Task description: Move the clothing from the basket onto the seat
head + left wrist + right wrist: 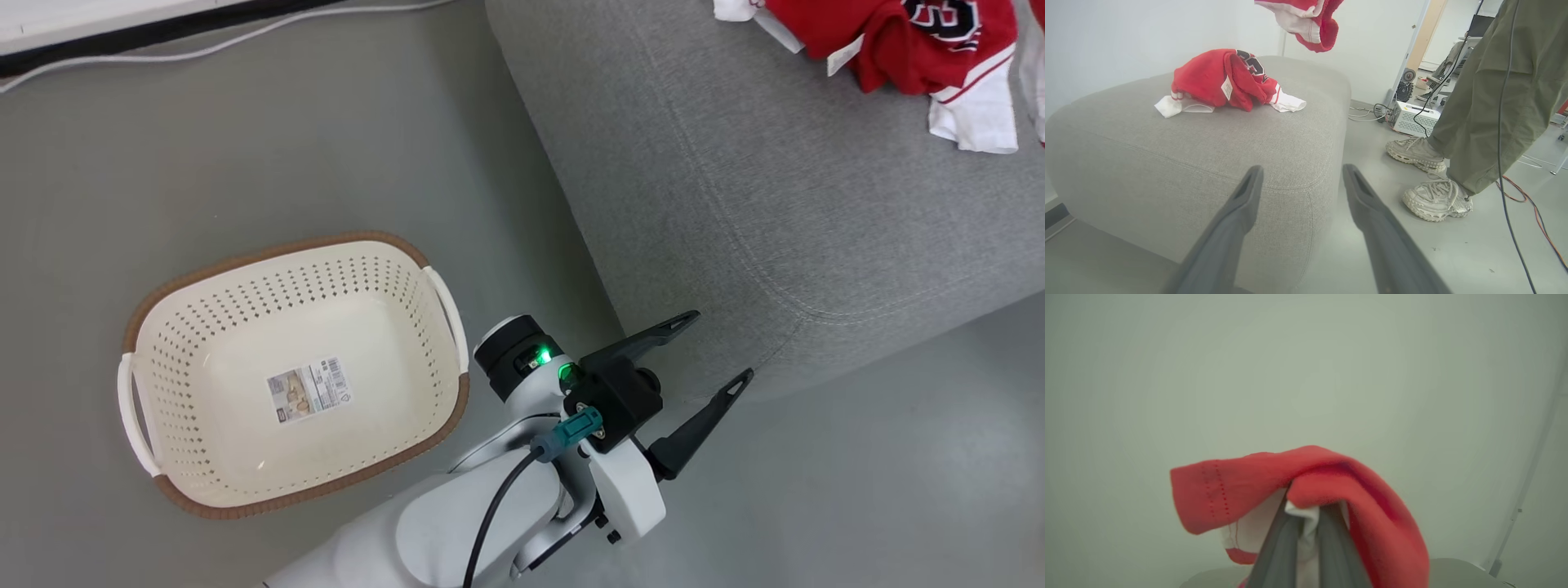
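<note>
The cream basket (286, 249) stands on the floor at the left with only its label sticker (309, 389) inside. A red jersey (898, 41) with dark lettering and white trim lies crumpled on the grey seat (775, 204). My left gripper (720, 345) is open with nothing in it, at the seat's near corner. The left wrist view looks past its fingertips (1302, 169) at the seat (1188, 155) and the jersey (1220, 77). A second red garment (1310, 24) hangs above the seat. My right gripper (1306, 516) is shut on this red garment (1331, 477).
A person's legs in olive trousers (1494, 102) and pale sneakers (1437, 198) stand on the floor beside the seat. Behind them are a white box (1414, 118) and cables (1523, 196). A white cable (204, 49) runs along the wall beyond the basket.
</note>
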Available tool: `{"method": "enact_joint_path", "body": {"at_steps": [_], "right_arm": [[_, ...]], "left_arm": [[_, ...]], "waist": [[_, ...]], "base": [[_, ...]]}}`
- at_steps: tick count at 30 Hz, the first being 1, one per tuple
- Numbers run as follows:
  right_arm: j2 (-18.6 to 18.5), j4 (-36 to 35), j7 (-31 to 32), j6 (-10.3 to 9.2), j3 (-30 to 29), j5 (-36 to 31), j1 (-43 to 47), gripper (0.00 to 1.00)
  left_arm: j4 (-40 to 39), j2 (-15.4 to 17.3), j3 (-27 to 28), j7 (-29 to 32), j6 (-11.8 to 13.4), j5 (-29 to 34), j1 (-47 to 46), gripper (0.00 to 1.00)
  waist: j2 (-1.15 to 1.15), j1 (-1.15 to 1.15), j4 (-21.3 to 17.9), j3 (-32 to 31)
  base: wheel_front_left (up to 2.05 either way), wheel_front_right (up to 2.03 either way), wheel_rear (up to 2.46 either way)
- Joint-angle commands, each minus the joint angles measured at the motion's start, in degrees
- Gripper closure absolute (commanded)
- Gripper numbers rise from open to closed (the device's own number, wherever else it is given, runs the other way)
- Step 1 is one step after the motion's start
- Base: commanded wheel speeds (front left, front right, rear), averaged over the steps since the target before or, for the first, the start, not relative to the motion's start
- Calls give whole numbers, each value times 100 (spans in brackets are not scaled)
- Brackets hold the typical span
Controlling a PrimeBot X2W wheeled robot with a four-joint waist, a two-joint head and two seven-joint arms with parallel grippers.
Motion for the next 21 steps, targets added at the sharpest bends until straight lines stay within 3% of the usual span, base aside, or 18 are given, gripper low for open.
{"method": "enact_joint_path", "body": {"at_steps": [1,21], "right_arm": [[-387,83,-33,17,-103,-33,-167,100],[-1328,2236,-33,17,-606,-50,-1694,100]], "left_arm": [[-156,-40,-5,-34,96,-89,-242,0],[-306,-40,-471,-34,697,-296,-461,0]], "waist": [[0,0,191,245],[0,0,893,1350]], "base": [[0,0,0],[0,0,0]]}}
